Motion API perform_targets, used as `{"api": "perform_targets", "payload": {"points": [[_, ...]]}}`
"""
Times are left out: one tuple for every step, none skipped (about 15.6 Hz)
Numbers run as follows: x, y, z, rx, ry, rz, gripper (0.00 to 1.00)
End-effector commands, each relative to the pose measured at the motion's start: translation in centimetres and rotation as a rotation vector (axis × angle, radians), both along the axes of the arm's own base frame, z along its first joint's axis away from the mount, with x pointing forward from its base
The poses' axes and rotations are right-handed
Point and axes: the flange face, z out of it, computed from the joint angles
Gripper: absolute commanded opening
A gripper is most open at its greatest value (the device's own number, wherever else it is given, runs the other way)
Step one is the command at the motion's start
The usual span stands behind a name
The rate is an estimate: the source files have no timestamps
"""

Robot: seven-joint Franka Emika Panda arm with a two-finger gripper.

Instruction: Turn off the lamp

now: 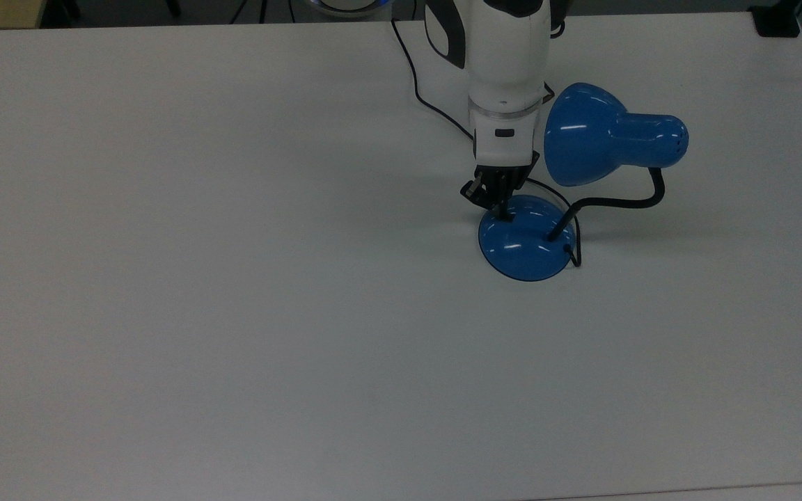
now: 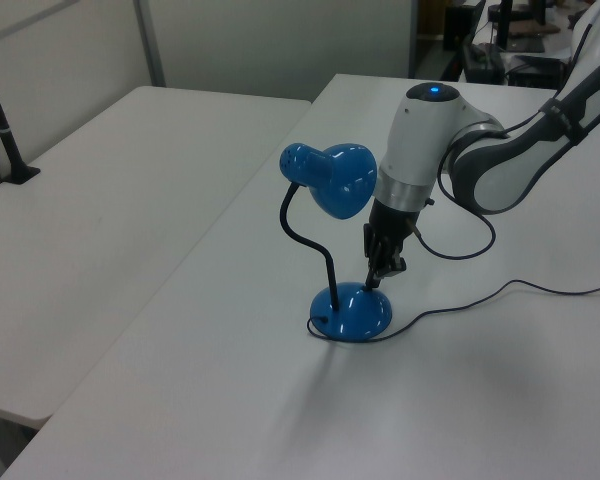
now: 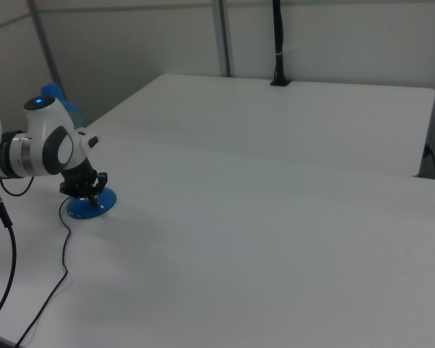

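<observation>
The black two-finger gripper (image 1: pixel 502 209), fingers drawn narrow, presses its tip on the domed base of the glossy blue desk lamp (image 1: pixel 525 240), standing unlit on the white table (image 1: pixel 234 278).

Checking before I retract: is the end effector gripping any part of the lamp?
Nothing is held. The end effector only presses its tip on the lamp base.

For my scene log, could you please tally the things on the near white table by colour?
Blue: 1, the lamp, with base and shade.
Black: 1, the cord trailing across the table.
White and black: 1, the robot arm ending in the gripper at the lamp's base.
Total: 3
</observation>
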Motion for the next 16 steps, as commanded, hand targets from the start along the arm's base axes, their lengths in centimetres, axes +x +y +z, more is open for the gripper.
{"api": "perform_targets", "payload": {"points": [[-0.7,-0.7,-2.1,-0.003,0.032,0.008,0.0],[-0.8,-0.8,-2.0,-0.004,0.036,0.001,0.0],[-0.9,-1.2,-1.8,-0.015,0.059,-0.016,0.0],[-0.8,-2.0,-1.0,-0.025,0.082,-0.047,0.0],[-0.8,-2.7,-0.2,-0.03,0.098,-0.088,0.0],[-0.6,-3.6,0.6,-0.028,0.108,-0.149,0.0],[-0.6,-4.3,1.3,-0.025,0.116,-0.208,0.0],[-0.5,-5.2,2.0,-0.028,0.126,-0.261,0.0],[-0.5,-6.4,2.9,-0.036,0.142,-0.313,0.0],[-0.2,-7.9,4.2,-0.049,0.156,-0.358,0.0],[0.0,-9.4,5.4,-0.064,0.176,-0.396,0.0],[0.1,-10.5,6.7,-0.072,0.188,-0.432,0.0],[0.4,-11.8,8.2,-0.078,0.197,-0.479,0.0],[0.5,-12.5,9.6,-0.089,0.211,-0.529,0.0],[0.5,-12.9,11.1,-0.1,0.223,-0.572,0.0],[0.6,-13.8,12.3,-0.121,0.239,-0.605,0.0]]}}
